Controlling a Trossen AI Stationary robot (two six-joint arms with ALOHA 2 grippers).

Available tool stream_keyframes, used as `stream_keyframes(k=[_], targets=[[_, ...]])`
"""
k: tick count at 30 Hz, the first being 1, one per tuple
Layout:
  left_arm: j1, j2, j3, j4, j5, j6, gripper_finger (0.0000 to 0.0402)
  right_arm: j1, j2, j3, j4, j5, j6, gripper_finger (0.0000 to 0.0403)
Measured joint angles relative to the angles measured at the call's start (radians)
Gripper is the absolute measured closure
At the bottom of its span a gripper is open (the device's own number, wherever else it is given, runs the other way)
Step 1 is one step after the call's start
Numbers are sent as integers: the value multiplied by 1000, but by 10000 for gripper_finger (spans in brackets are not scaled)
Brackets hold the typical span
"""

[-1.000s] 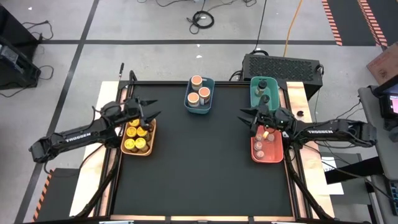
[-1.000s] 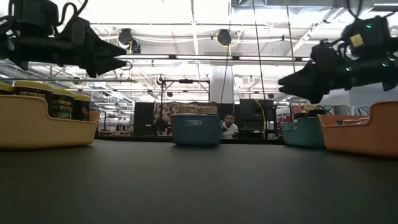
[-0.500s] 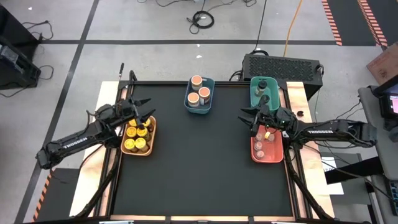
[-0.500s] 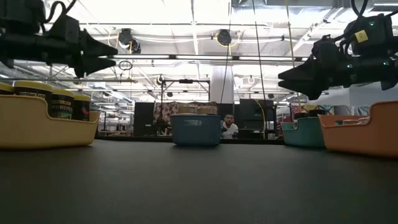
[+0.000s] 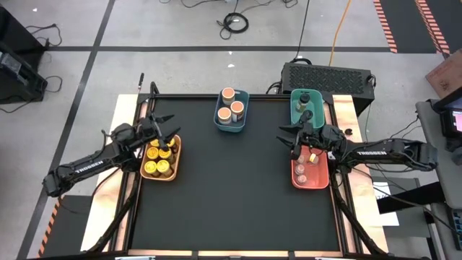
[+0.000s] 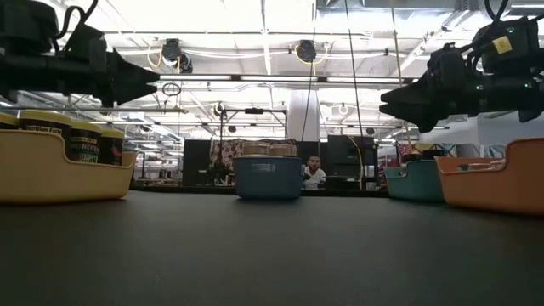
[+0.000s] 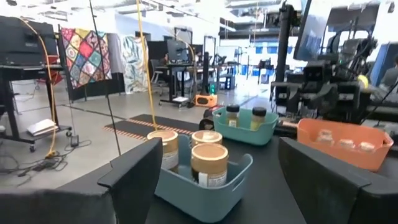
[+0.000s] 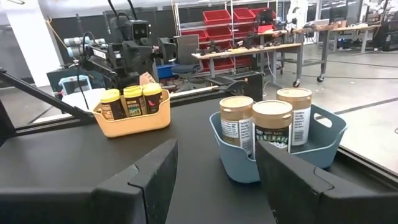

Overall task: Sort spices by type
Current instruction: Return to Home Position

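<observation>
High view: we find every small round spice jar (image 5: 149,168) inside four rectangular plastic bins (image 5: 231,129).
Low view: left gripper (image 6: 144,79) and right gripper (image 6: 395,95) hover above bins; we judge a dip might clip rims.
Left wrist view: jaws wide apart, empty.
Right wrist view: likewise wide, empty.

Place: a robotics lab set in a large industrial hall.
Floor: bare grey concrete floor (image 5: 72,79) with dark tape lines, hazard-striped tape (image 5: 386,25), loose cables (image 5: 234,22) and an orange cord (image 5: 338,32).
Ceiling: high and open, with bright strip lights and a hanging fixture (image 6: 306,51).
Rig: left arm (image 5: 90,165) and right arm (image 5: 375,153), both marked TROSSEN, at a black-topped table (image 5: 231,195); a vented electronics box (image 5: 328,74) sits behind it.
Surroundings: workbenches (image 8: 267,50), shelves of red bins (image 8: 227,15), a patchwork quilt (image 7: 86,53), and a seated person (image 6: 314,175) far back.
</observation>
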Motion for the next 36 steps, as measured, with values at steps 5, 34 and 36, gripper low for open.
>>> stream_keyframes(k=[5,34,36], targets=[[0,2,0,-60,-6,7,82,0,0,0,5,18,2,193],[0,2,-1,-63,-109,13,82,0,-307,1,-449,27,38,402],[0,2,-1,-63,-109,13,82,0,-360,1,-507,25,31,402]])
